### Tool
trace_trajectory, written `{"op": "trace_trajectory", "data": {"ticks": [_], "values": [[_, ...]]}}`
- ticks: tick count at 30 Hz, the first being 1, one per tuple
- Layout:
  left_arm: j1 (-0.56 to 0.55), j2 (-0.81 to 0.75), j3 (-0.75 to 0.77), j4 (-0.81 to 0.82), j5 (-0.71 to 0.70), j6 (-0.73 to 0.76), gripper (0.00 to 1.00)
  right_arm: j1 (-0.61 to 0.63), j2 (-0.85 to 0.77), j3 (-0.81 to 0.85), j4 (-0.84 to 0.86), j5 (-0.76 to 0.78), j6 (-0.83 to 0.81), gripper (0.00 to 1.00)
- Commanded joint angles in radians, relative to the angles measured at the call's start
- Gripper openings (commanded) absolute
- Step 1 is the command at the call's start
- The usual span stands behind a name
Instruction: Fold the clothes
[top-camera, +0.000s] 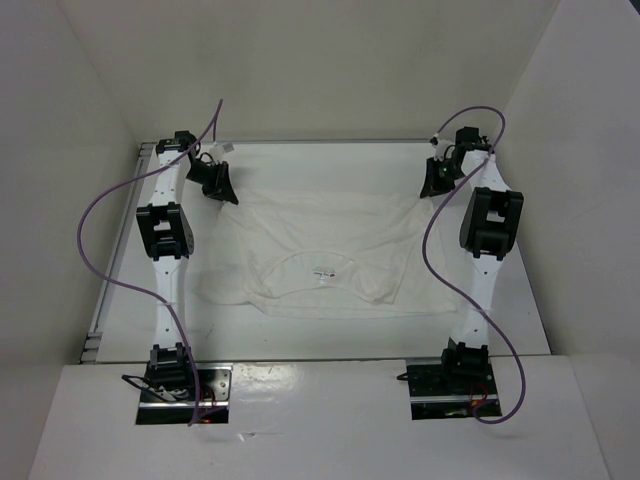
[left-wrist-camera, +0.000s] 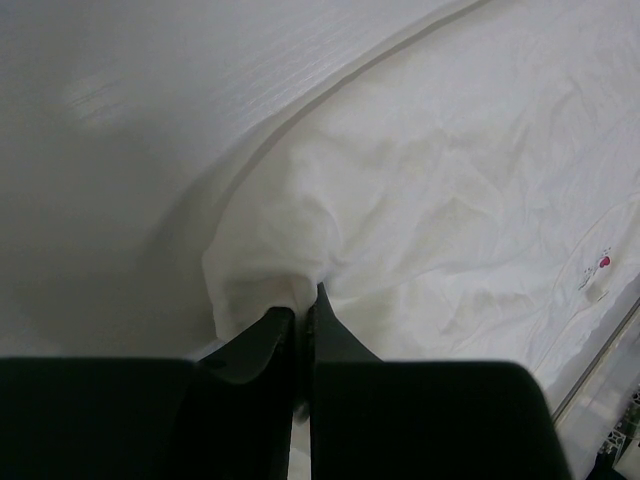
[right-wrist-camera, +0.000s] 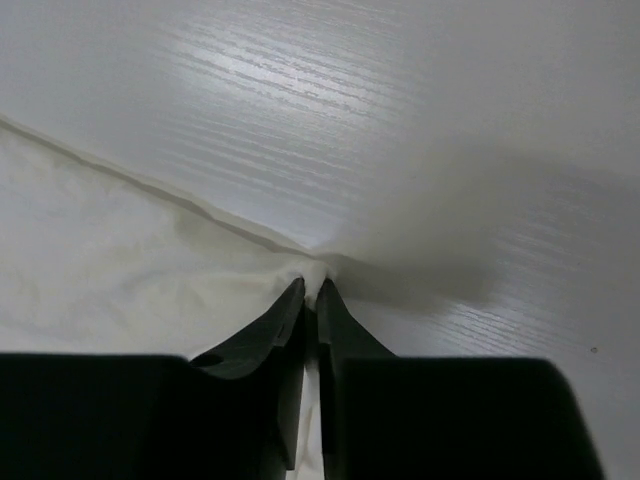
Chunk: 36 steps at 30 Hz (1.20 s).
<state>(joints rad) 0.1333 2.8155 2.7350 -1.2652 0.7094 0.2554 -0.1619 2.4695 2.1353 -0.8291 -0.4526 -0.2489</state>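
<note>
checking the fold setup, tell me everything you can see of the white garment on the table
The white garment is thin, soft cloth, T-shirt-like and wrinkled, lying mostly flat on the table. Its neckline faces the arms' bases, with a tiny label inside it. The left gripper is shut on its far left corner, bunching the cloth; the right gripper pinches the far right corner, by the hem seam. Nothing else touches it.

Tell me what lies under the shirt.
The shirt lies spread on the white table, which shows past its edges. Whatever is directly beneath is covered by the cloth and cannot be seen.
</note>
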Motion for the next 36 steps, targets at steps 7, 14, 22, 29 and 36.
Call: {"op": "trace_trajectory", "data": {"ticks": [7, 14, 22, 29, 36], "values": [[-0.006, -0.014, -0.003, -0.031, -0.105, 0.031, 0.0, -0.002, 0.031, 0.101, -0.061, 0.005, -0.007, 0.0], [-0.006, -0.108, -0.003, 0.006, -0.146, 0.012, 0.27, -0.002, 0.051, 0.261, -0.123, 0.025, -0.007, 0.0], [-0.006, -0.045, 0.026, 0.006, -0.183, -0.011, 0.8, 0.016, 0.069, 0.224, -0.133, 0.025, -0.027, 0.0], [-0.006, -0.018, 0.046, 0.03, -0.199, -0.041, 0.86, 0.025, 0.06, 0.186, -0.124, 0.025, -0.036, 0.0], [-0.006, 0.027, 0.077, 0.03, -0.162, -0.041, 0.7, 0.045, 0.04, 0.166, -0.123, 0.048, -0.046, 0.0]]}}
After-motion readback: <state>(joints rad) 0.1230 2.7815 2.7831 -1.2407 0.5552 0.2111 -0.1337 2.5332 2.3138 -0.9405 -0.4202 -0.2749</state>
